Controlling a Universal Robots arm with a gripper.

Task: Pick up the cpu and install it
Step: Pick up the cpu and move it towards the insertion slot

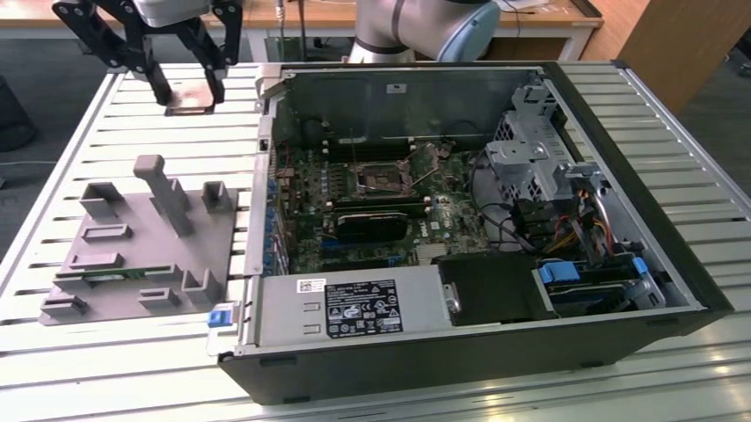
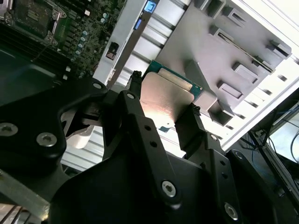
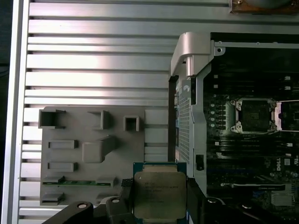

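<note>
**CPU: pinched in claw, aloft over counter**

- Claw point(image 1: 188, 98): black fingers pressed against two opposite edges of the cpu point(image 1: 190, 110), pinching it.
- Cpu: held clear of the surface, roughly level. Its silver top faces the camera in the first wrist view, with a thin green rim showing.
- Location: above the slatted metal counter point(image 1: 141, 369), near its far edge, towards the exterior view's left corner.
- Grey holder block point(image 1: 129, 237): flat on the counter, along the exterior view's left edge. A green memory stick point(image 3: 74, 182) is seated in one slot.
- Open computer case point(image 1: 657, 290): lying beside the holder block. The processor socket point(image 3: 255, 114) on its motherboard is well apart from the cpu.
</note>
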